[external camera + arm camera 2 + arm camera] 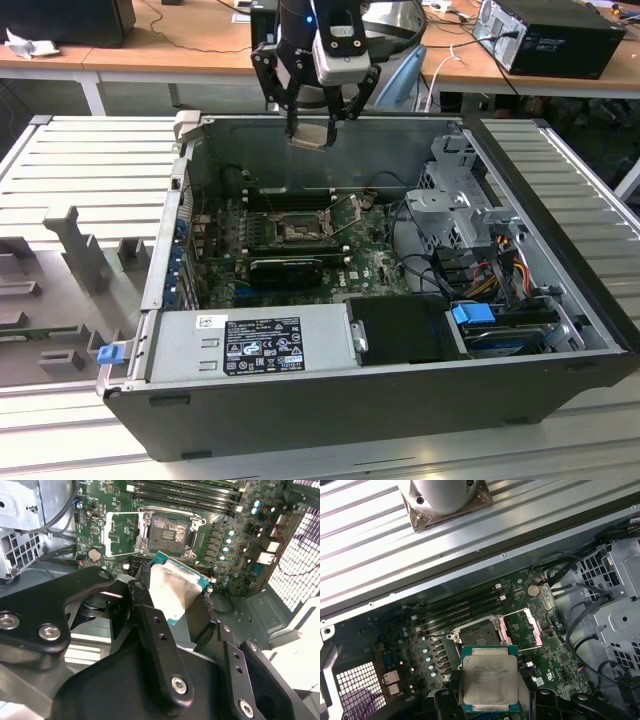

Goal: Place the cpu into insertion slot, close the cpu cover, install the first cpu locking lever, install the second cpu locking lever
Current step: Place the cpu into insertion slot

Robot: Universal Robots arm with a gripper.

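End effector [316, 126] hangs vertically above the case [400, 400], grasping the cpu [489, 680]; insertion slot [298, 232] at six o'clock in the exterior view; one cpu edge hidden.

The chip [489, 680] is dull silver-grey on top with a teal-green edge. The gripper [312, 128] is black. The board [375, 262] is green, and its socket [479, 632] is dark-centred with a silvery rim. The table [90, 160] is pale grey, ribbed in stripes. A blue clip [473, 313] stands out against the near-black case [350, 400].

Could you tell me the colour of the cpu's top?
Silver-grey cpu, clearest in the first wrist view.
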